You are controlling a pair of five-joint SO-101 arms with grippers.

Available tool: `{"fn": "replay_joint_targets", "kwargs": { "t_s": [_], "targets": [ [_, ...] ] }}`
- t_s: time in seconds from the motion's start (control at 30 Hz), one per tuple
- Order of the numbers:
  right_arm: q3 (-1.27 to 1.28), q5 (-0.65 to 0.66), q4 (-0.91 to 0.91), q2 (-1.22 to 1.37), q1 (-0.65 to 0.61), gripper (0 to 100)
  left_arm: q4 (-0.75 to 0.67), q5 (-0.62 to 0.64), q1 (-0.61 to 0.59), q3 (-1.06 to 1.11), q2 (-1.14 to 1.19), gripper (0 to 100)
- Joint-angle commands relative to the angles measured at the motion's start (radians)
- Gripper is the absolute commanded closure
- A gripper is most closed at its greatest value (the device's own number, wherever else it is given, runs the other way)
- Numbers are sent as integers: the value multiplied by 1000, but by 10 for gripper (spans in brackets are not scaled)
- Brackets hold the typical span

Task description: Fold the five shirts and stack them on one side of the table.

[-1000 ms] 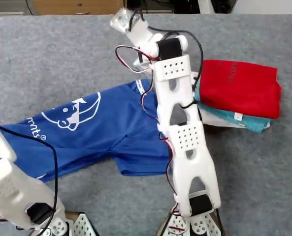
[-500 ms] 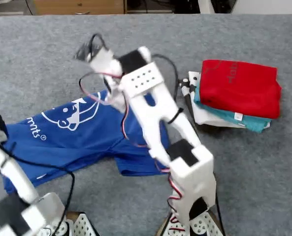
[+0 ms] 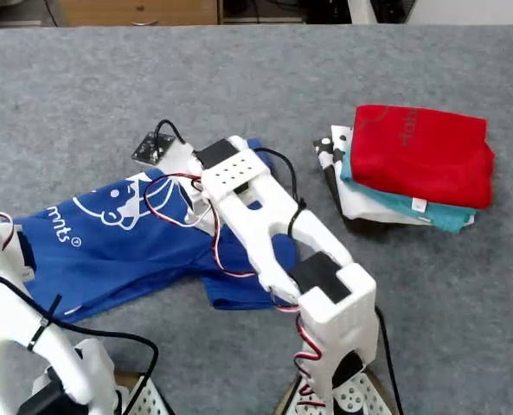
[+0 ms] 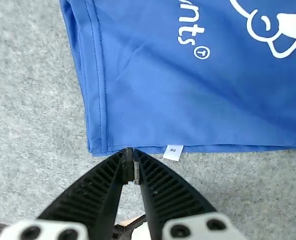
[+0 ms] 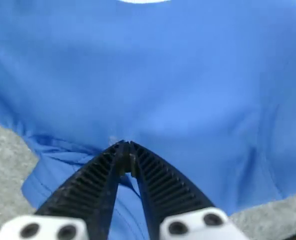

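Grey carpeted table (image 3: pixel 429 294), wooden furniture (image 3: pixel 135 10) behind; blue shirt (image 3: pixel 126 238); left pincer (image 4: pixel 130 167), right pincer (image 5: pixel 125 156) both pressed together

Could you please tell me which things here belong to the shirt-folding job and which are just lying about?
Job in hand:
blue shirt
stack of folded shirts, red on top
left gripper, at the blue shirt's hem
right gripper, over the blue shirt

Lying about:
table cover
cabinet beyond the table
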Motion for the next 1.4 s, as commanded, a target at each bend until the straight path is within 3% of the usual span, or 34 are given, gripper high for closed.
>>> {"fn": "replay_joint_targets", "kwargs": {
  "t_s": [0.0, 0.37, 0.63, 0.83, 1.03, 1.2, 1.37],
  "targets": [
    [4, 6, 28, 8, -12, 996, -9, -8, 2, -3, -27, 981],
    [12, 72, 114, 15, -10, 996, -12, -8, 2, -3, -24, 981],
    [179, 86, 140, -36, -50, 997, -17, -8, -37, -3, -25, 981],
    [358, 94, 86, -243, -70, 997, -17, -9, -52, -2, -22, 981],
    [521, 196, 41, -395, -64, 997, -14, -9, -51, -2, -22, 981],
    [440, 121, -107, -450, -8, 997, -11, -8, -48, 0, -22, 981],
    [358, 117, -172, -298, -8, 997, -12, -8, -28, 38, -25, 981]
  ]
}}
